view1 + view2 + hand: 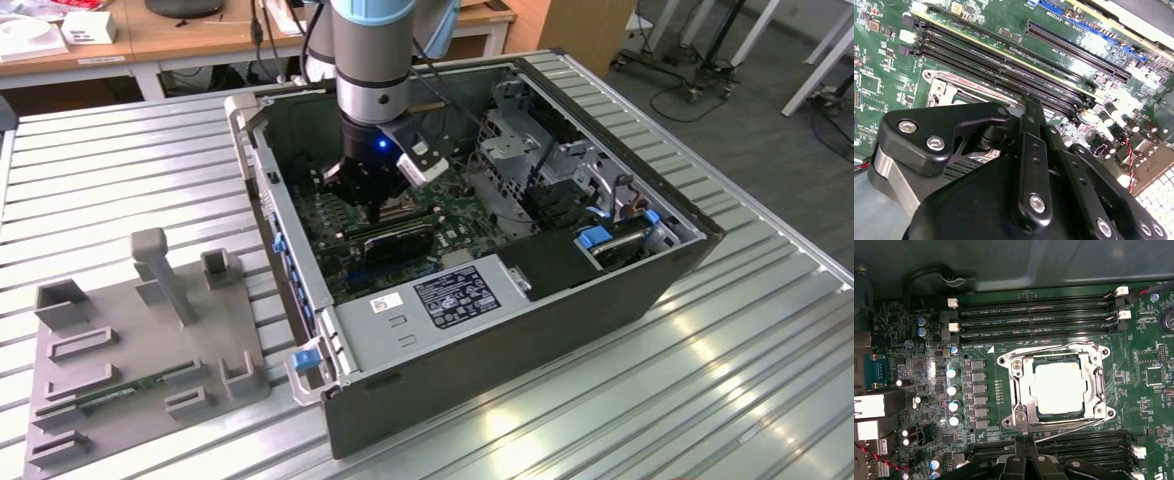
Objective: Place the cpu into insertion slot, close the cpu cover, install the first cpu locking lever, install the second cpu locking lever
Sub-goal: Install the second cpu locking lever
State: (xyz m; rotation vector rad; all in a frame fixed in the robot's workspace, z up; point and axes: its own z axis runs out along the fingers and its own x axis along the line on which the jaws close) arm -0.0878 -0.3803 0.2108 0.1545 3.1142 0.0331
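Reached down into the open computer case (pixel 534 290) on the slatted metal table (pixel 120 180), the arm (pixel 378 60) upright with the gripper (pixel 383 200) low over the green board (pixel 334 215); seen in the first wrist view as black fingertips (pixel 1026 460) meeting in a narrow line over the memory slots (pixel 1079 447) just beside the socket; jaws together, pressed shut on nothing visible.

Sat already in the insertion slot (pixel 1056 354), the cpu (pixel 1060 386), its pale metal top bright under the light and flat within the dark rim; lay down over it the cpu cover (pixel 1021 385), a silver frame with the chip showing through its window; ran along the frame's edges thin metal locking levers (pixel 1074 421), whether latched could not be told.

Flanked on the far side of the socket by another bank of long black memory slots (pixel 1034 315) with white end clips; stood near the socket a row of silver-topped capacitors (pixel 953 389).

In the second wrist view, covered much of the socket's metal frame (pixel 941 87) by the black gripper linkage (pixel 1029 165), with long dark slots (pixel 1004 65) beyond.

Rested beside the case, toward the exterior view's left, a grey fixture tray (pixel 140 350) with upright posts.
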